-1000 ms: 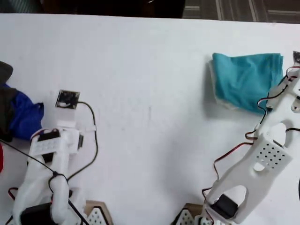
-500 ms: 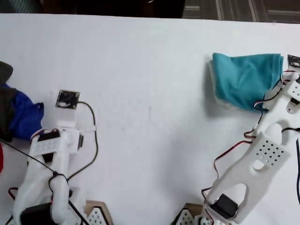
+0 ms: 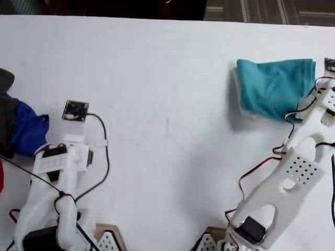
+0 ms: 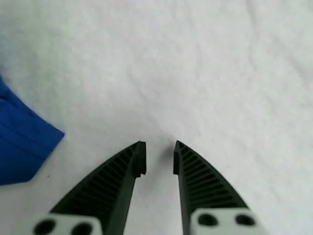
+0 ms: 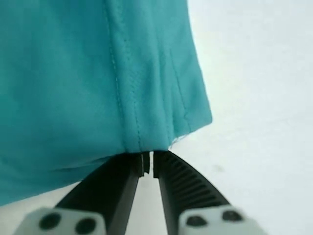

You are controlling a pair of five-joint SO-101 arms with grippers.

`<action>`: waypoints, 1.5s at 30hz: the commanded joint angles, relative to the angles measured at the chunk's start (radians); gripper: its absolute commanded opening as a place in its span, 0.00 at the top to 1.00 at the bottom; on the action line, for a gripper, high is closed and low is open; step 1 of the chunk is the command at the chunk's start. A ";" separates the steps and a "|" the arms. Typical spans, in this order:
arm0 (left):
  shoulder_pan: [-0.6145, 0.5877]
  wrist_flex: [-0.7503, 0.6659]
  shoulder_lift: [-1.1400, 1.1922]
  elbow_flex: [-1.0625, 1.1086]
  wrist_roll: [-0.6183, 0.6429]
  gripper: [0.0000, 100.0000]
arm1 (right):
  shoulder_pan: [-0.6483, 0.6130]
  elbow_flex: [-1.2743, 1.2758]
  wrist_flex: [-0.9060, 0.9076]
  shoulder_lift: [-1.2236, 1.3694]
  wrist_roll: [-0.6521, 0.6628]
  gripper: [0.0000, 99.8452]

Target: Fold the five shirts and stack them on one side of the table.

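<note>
Looking down from the high view, I count two finished pieces: a teal shirt (image 3: 275, 89) lies folded on top of a whitish one on the right side of the counter (image 3: 167, 78), with the right arm (image 3: 293, 172) stretched toward its near corner. At the far left edge a blue shirt (image 3: 29, 130) sits crumpled and unfolded, touching a dark cloth (image 3: 6, 117), and a sliver of red (image 3: 1, 175) shows just below them. I cannot tell whether those last two are shirts. The left arm (image 3: 55, 167) stands near that heap, apart from it. From the left wrist view, its jaws are a little apart with nothing between them, poised over bare counter, and a corner of the blue shirt lies just beside them, untouched. From the right wrist view, the jaws are drawn almost together right at the hem of the teal shirt, near a corner, and I judge they are pinching that edge, though the overlap is slight. By my reckoning the job is at an early stage. Two shirts are folded and stacked, with the whitish one as the base, and the others I can see are waiting at the opposite side to be folded and carried across.
</note>
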 commanded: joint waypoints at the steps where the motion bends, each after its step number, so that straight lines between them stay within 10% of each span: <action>1: -0.003 -0.017 -0.031 -0.004 0.002 0.88 | 0.008 -0.121 0.039 -0.056 0.035 0.98; 45: -0.003 -0.017 -0.031 -0.004 0.002 0.88 | -0.019 -0.308 0.160 0.209 0.164 0.82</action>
